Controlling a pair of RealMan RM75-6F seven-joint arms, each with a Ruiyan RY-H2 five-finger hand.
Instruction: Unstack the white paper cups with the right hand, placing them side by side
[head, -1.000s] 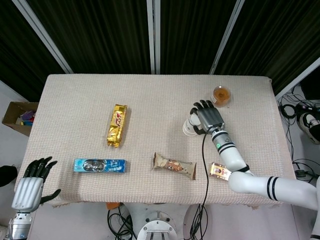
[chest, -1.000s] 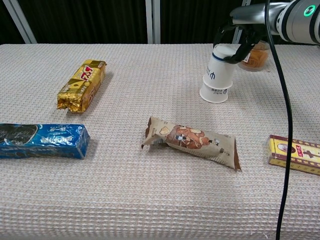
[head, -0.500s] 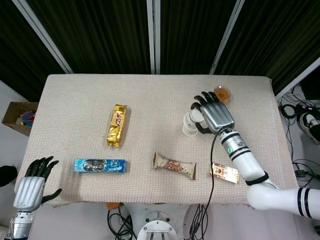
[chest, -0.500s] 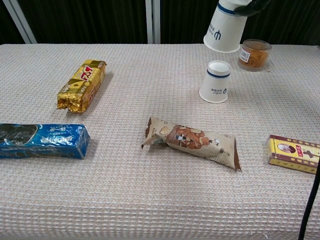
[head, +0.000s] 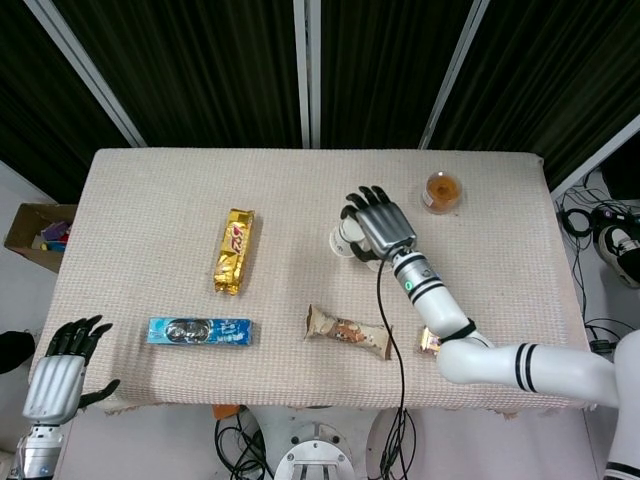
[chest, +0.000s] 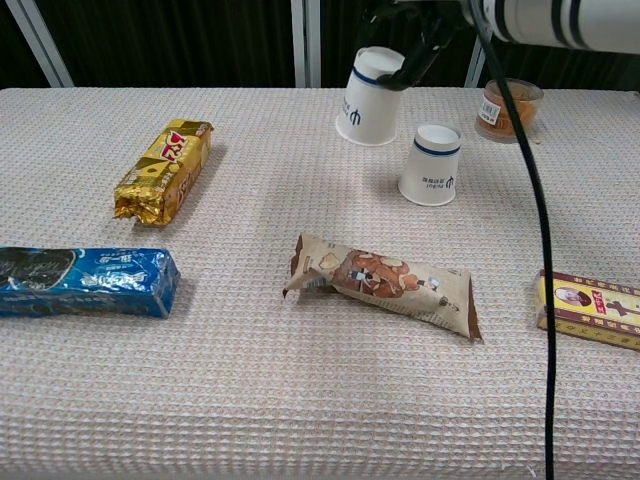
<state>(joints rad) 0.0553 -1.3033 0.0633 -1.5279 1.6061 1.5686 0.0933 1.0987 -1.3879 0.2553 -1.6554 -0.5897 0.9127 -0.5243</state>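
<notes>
The right hand (head: 378, 222) grips one white paper cup (chest: 371, 96) upside down, tilted, just left of the second cup (chest: 430, 164), which stands upside down on the table (chest: 300, 180). The held cup's rim is well above the cloth. The left hand (head: 62, 370) hangs off the table's near left corner, fingers spread, holding nothing

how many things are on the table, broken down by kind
white paper cups: 2, the held cup in the right hand and the standing cup
wrapped snack packs: 3, gold pack, blue pack, brown pack
small boxes: 1, yellow box
jars: 1, amber jar
total: 7
</notes>
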